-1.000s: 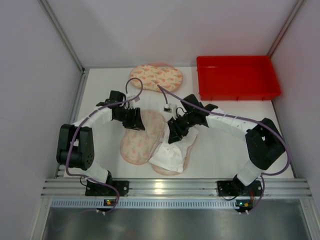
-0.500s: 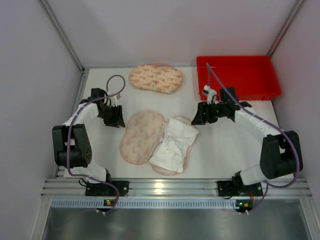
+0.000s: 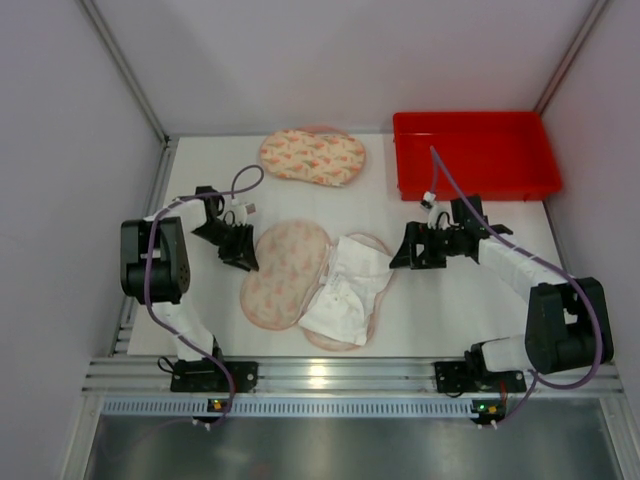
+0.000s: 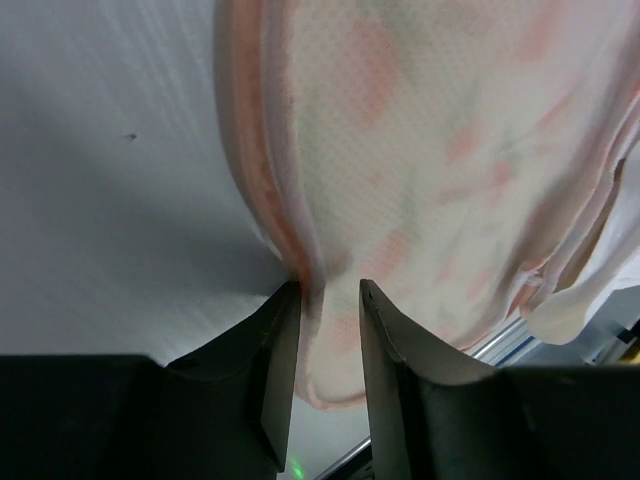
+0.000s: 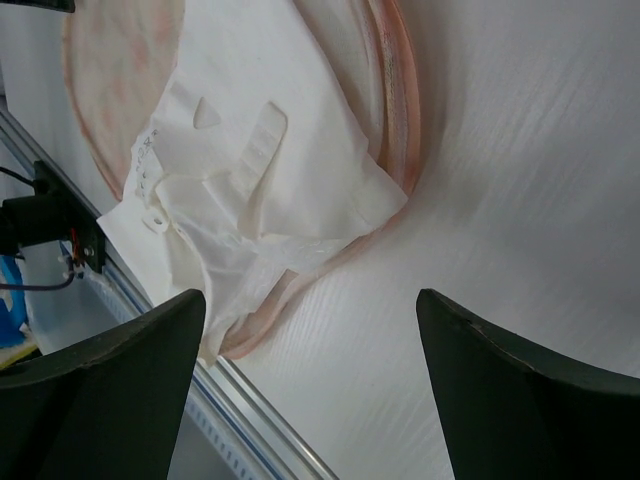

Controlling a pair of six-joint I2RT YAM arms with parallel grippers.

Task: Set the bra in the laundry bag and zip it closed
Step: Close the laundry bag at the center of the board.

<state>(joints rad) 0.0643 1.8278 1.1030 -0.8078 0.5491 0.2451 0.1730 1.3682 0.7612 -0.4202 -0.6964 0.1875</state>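
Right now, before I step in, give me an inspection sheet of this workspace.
Surface: white table, nothing seen spilled.
Job's things: pink floral mesh laundry bag lies open in two oval halves; white bra rests on its right half.
Clutter: second floral oval bag at the back; red plastic bin back right, nothing seen inside.
Hands: left hand has narrow jaws astride the open bag's left rim, pinch not confirmed; right hand wide open, holding nothing, apart from the bag.
Cables: purple cables loop along both arms, off the fabric.
Surroundings: pale enclosure walls; aluminium rail at the near edge.
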